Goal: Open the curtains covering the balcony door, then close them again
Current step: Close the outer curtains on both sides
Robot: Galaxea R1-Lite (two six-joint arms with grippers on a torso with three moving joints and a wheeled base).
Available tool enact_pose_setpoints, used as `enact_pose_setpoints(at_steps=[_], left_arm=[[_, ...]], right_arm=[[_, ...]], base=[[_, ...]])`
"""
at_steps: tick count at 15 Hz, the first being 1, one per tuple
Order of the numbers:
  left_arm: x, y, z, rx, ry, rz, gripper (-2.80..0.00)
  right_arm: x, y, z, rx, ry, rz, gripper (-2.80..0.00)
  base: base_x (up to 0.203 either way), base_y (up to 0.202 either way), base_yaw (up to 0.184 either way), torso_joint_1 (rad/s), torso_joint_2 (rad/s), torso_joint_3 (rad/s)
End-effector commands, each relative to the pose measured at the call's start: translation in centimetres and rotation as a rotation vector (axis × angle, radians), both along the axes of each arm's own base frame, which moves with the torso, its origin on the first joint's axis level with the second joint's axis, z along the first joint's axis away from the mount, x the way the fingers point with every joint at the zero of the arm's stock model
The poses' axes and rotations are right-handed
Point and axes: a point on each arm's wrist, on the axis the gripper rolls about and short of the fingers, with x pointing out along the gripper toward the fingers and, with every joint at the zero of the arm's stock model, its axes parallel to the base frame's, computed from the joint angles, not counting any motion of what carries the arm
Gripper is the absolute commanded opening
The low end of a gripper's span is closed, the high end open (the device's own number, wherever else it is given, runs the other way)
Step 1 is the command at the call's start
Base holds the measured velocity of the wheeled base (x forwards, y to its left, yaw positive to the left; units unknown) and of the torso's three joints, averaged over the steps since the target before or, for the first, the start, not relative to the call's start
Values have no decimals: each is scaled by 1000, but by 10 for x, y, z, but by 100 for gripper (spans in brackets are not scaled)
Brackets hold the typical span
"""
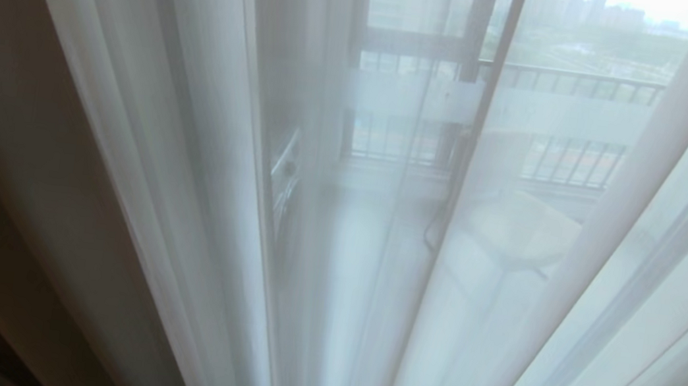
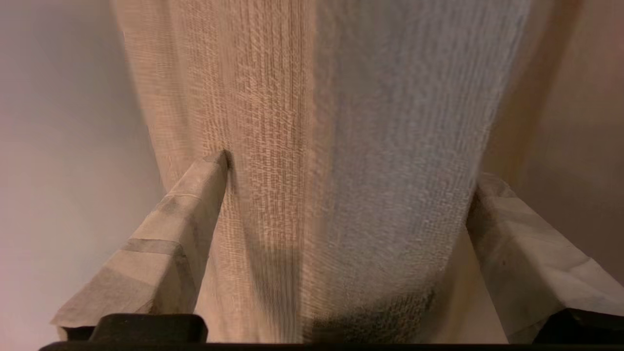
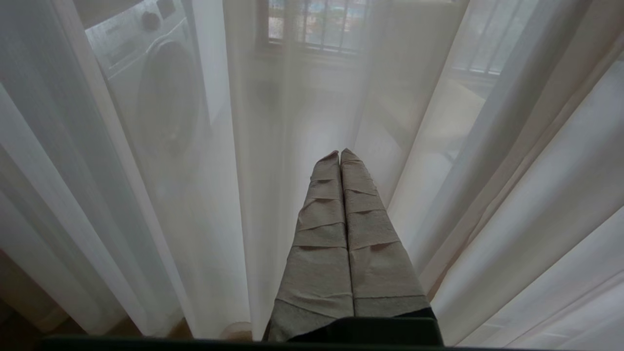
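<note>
While the left gripper (image 2: 348, 168) stands spread wide, a fold of the curtains (image 2: 341, 146) hanging between its fingers (image 2: 195, 195), right gripper (image 3: 340, 155) pressed together, sheer curtain just beyond its tips, balcony door (image 1: 482, 105) behind.

washing machine (image 3: 156, 92) off to one side | balcony railing (image 1: 571, 83) out back | hazy city buildings (image 1: 575, 1) beyond | chair (image 1: 513, 222)

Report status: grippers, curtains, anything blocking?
Left gripper open around the beige curtain fold. Right gripper shut, empty. Sheer curtain covers the door. Nothing blocking.
</note>
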Motion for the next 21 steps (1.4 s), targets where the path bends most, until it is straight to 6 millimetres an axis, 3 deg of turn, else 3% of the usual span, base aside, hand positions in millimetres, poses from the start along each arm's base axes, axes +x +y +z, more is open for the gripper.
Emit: enact_pose_setpoints(at_steps=[1, 4, 5, 9, 14, 17, 21], left_arm=[[9, 10, -11, -10, 10, -15, 0], [9, 13, -12, 7, 6, -55, 0], [9, 13, -13, 6, 5, -56, -280], [11, 11, -13, 12, 7, -97, -280], [7, 1, 2, 75, -31, -157, -280], [-6, -21, 12, 75, -34, -168, -280], [-40, -61, 19, 59, -22, -174, -280]], right_arm=[[0, 0, 0, -1, 0, 0, -280], [0, 0, 0, -1, 0, 1, -280], [0, 0, 0, -1, 0, 1, -280], [0, 0, 0, -1, 0, 0, -280], [0, 0, 0, -1, 0, 1, -280], [0, 0, 0, -1, 0, 1, -280], [0, 0, 0, -1, 0, 1, -280]], base=[[0, 0, 0, 0, 0, 0], [0, 0, 0, 0, 0, 0], [0, 0, 0, 0, 0, 0], [0, 0, 0, 0, 0, 0], [0, 0, 0, 0, 0, 0], [0, 0, 0, 0, 0, 0], [0, 0, 0, 0, 0, 0]])
